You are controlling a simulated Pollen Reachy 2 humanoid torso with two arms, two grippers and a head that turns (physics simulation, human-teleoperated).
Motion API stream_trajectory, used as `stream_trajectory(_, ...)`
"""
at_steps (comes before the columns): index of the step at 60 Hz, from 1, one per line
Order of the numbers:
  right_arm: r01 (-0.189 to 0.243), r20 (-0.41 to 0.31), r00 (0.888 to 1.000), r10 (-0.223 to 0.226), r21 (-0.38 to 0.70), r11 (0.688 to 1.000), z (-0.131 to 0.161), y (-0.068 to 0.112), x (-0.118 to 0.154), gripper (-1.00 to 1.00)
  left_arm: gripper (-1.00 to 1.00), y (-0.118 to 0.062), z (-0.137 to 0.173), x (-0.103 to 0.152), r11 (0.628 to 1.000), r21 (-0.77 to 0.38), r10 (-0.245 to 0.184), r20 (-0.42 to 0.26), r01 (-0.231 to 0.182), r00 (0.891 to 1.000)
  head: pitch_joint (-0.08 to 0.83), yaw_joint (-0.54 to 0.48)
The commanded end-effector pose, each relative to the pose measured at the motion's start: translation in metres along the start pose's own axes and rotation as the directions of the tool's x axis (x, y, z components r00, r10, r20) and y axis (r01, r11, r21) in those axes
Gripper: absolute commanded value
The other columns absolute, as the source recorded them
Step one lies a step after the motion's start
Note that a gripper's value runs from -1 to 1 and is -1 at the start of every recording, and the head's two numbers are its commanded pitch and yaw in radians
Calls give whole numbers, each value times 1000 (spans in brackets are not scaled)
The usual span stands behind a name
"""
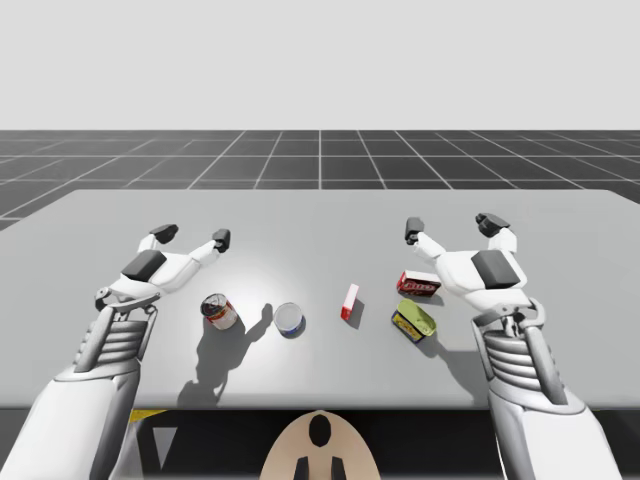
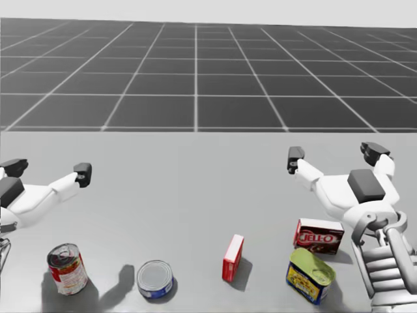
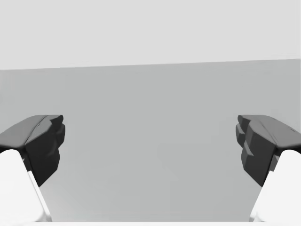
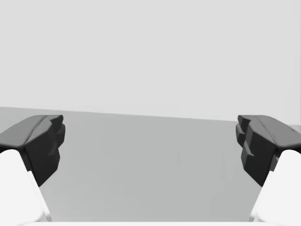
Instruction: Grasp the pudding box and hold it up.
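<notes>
My left gripper [image 1: 193,236] is hanging over the worktop [image 1: 320,225], fingers spread wide and empty, with a red-labelled can [image 1: 219,311], a squat blue can [image 1: 290,319] and an upright red box [image 1: 350,301] nearer me. The dark red pudding box [image 1: 418,284] is standing on its long edge just behind a green rectangular tin [image 1: 413,320], beside my right arm. My right gripper [image 1: 450,227] is also gaping empty.

On grey table [image 1: 320,230], standing in a loose row left to right: red-labelled can [image 1: 219,311], short blue can [image 1: 290,319], small red box [image 1: 350,301] on edge, then dark red box [image 1: 418,284] on its long edge near green-topped rectangular can [image 1: 413,320].
</notes>
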Motion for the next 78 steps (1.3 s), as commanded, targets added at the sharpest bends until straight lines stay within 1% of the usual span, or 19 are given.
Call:
stream_trajectory(1,-4,-7,1000,4,1,1000,-1,0,0,-1000,-1000,-1,0,0,1000,-3,-7,-1,7,1000,452,-78)
stream_trajectory(24,-10,-7,1000,10,-2,1000,-2,-2,0,-1000,-1000,-3,2,2,1000,-16,-9,8,9,1000,606,-317)
stream_trajectory(35,2,-20,1000,-1,14,1000,-2,-2,0,-1000,-1000,-3,2,3,1000,-19,-11,14,12,1000,625,-348)
stream_trajectory(40,29,-58,998,-26,45,999,1,-1,3,-1000,-1000,-3,3,3,1000,-16,-11,15,12,1000,621,-345)
stream_trajectory(43,29,-77,997,-26,42,999,2,-1,3,-1000,-1000,-3,3,3,1000,-15,-9,14,10,1000,618,-344)
stream_trajectory(46,45,-119,992,-39,49,998,6,1,6,-1000,-1000,-3,3,3,1000,-13,-8,13,8,1000,613,-344)
stream_trajectory(49,38,-152,988,-31,39,999,10,3,9,-1000,-1000,-3,3,4,1000,-11,-6,13,6,1000,612,-346)
stream_trajectory(52,56,-189,981,-45,53,997,17,6,12,-1000,-1000,-3,4,4,1000,-11,-5,13,5,1000,612,-348)
stream_trajectory(55,13,-209,978,-4,42,999,22,8,12,-1000,-1000,-3,4,4,1000,-9,-4,13,5,1000,611,-349)
stream_trajectory(56,11,-237,971,5,65,998,24,8,12,-1000,-1000,-2,4,5,1000,-9,-3,13,3,1000,610,-349)
stream_trajectory(57,3,-242,970,12,61,998,29,8,12,-1000,-1000,-2,4,5,1000,-9,-3,13,3,1000,610,-348)
stream_trajectory(59,3,-229,973,15,78,997,32,7,11,-1000,-1000,-2,4,5,1000,-9,-3,13,3,1000,609,-349)
stream_trajectory(60,-17,-222,974,34,80,997,36,7,10,-1000,-1000,-2,4,5,1000,-9,-3,12,3,1000,609,-349)
stream_trajectory(61,-41,-219,974,56,72,997,39,5,8,-1000,-1000,-2,4,5,1000,-9,-3,12,3,1000,609,-349)
stream_trajectory(67,-68,-240,967,84,74,995,50,-4,1,-1000,-1000,-2,4,5,1000,-8,-2,9,2,1000,610,-346)
stream_trajectory(71,-45,-288,955,69,91,995,57,-10,-7,-1000,-1000,-2,4,5,1000,-6,-3,7,3,1000,610,-344)
stream_trajectory(75,1,-334,942,32,98,995,62,-14,-16,-1000,-1000,-2,4,4,1000,-6,-4,6,4,1000,609,-343)
stream_trajectory(76,14,-356,934,23,102,995,65,-15,-20,-1000,-1000,-2,4,4,1000,-5,-6,6,6,1000,608,-342)
stream_trajectory(78,21,-370,929,18,101,995,65,-15,-23,-1000,-1000,-2,3,4,1000,-5,-6,5,6,1000,608,-342)
